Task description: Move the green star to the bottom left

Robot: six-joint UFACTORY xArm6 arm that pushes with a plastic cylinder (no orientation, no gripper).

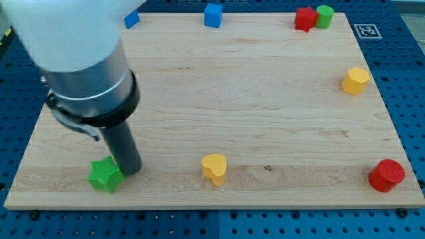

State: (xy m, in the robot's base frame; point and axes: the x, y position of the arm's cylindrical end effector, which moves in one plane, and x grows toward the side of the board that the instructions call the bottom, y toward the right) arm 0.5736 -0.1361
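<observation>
1. Rod end first: my tip (131,171) stands on the table (265,99) at the view's lower left, touching or just beside the green star (105,175) on that block's right, upper side. The arm's pale housing and dark collar fill the view's upper left corner.
2. No claw is fitted to this arm, so there is nothing spread or pinching; only the straight dark rod shows.
3. The green star lies close to the table's bottom left corner, near the bottom edge, with bare wood between it and both edges.
4. The yellow heart (214,168) sits near the bottom edge towards the middle, well apart from the star on its right.
5. The red cylinder (386,175) rests near the bottom right corner.
6. The yellow hexagon block (355,80) sits by the right edge, higher up.
7. At the top right a red block (305,18), its shape unclear, touches a green cylinder (325,16) on its right.
8. A blue cube (212,14) stands at the top edge near the middle; another blue block (131,19) shows partly beside the arm's housing, its shape hard to make out.
</observation>
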